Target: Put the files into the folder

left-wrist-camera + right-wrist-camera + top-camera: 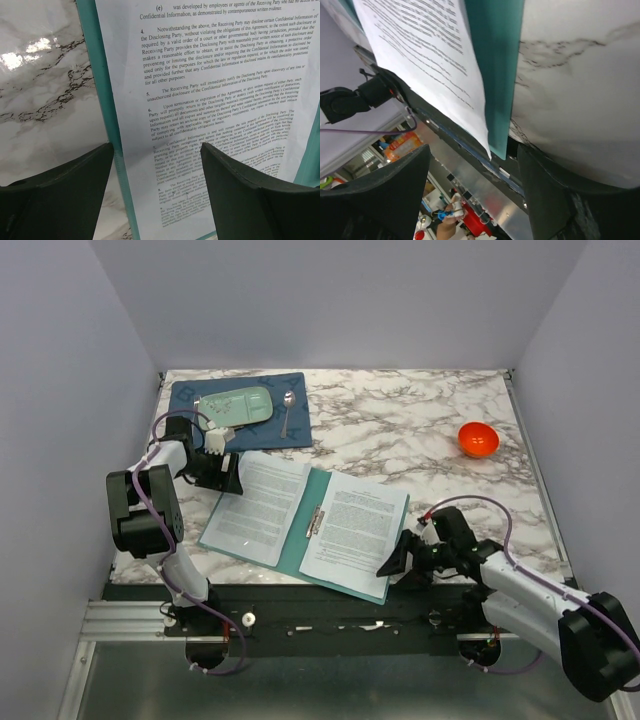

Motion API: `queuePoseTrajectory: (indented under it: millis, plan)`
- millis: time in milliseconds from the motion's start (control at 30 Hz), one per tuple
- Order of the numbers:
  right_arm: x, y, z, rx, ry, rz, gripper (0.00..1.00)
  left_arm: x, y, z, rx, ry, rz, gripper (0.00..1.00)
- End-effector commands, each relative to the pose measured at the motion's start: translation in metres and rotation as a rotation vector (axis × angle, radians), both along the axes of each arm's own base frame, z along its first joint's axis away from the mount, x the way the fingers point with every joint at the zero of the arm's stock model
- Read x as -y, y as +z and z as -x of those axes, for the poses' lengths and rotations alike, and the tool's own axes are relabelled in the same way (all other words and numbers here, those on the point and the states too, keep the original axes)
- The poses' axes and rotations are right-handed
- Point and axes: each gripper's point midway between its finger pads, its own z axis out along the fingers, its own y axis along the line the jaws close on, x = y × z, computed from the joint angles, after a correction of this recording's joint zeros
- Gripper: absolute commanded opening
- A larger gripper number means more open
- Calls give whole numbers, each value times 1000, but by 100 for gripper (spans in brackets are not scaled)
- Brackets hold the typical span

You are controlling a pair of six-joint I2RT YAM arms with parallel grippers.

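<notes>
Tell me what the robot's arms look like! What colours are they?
Both the left arm and the right arm have smooth white tubes joined by chunky black blocks. A thin purple cable loops along each one. At the tips sit black jaws shaped like wedges.

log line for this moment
folder open | files on both halves | left gripper open, left edge | right gripper open, near-right corner

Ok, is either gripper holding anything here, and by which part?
Nothing is gripped. The left gripper stands open over the far left edge of the folder; the right gripper stands open around its near right corner.
</notes>
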Motion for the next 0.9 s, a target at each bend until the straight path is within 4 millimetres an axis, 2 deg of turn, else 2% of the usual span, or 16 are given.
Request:
queuePoseTrajectory:
  millis: [0, 367, 500, 633, 767, 833, 867]
  plan:
    - [11, -15, 17, -55, -2, 59, 79, -5, -10, 20, -73, 17, -33, 86]
    - [-1, -24, 4, -57, -65, -7, 71, -6, -9, 20, -72, 18, -42, 86]
    - [-19, -12, -9, -2, -54, -104, 68, -7, -9, 20, -71, 16, -47, 86]
    - [-28, -9, -12, -7, -44, -127, 62, -8, -8, 20, -72, 12, -55, 86]
    - [-33, 6, -23, 63, -64, -166, 49, -9, -8, 22, -74, 8, -57, 85]
    - [-34, 14, -30, 110, -75, -166, 46, -9, -8, 23, -74, 5, -61, 86]
    - [-34, 22, -34, 154, -75, -174, 39, -10, -8, 24, -75, 4, -63, 85]
